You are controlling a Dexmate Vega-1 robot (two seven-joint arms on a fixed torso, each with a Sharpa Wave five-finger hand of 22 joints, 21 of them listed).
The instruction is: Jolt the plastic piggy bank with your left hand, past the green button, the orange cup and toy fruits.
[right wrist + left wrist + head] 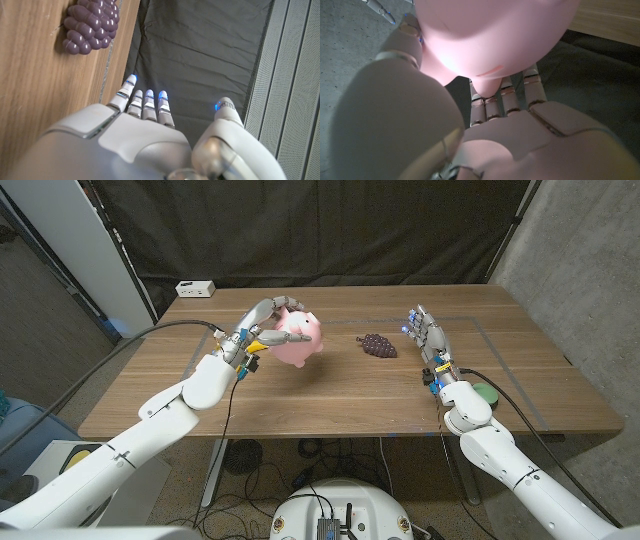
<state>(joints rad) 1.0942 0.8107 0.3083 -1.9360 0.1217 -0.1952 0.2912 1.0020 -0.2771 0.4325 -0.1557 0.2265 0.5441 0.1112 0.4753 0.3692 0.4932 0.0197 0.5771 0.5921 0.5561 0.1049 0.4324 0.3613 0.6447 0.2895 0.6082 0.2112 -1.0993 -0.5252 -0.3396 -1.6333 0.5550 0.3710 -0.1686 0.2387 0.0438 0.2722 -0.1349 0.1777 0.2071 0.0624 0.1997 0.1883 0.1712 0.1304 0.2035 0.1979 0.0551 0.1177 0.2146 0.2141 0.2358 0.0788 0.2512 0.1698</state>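
The left hand's fingers curled over the top of the pink piggy bank, which looked lifted well above the wooden table left of centre, so the left hand had its hold and the jolt itself looked to be the step in hand; next it called for a short, sharp shake without loosening. One piggy bank, one purple toy grape bunch well apart to its right, one green button half hidden behind the right hand, which stood open, fingers spread, holding nothing.
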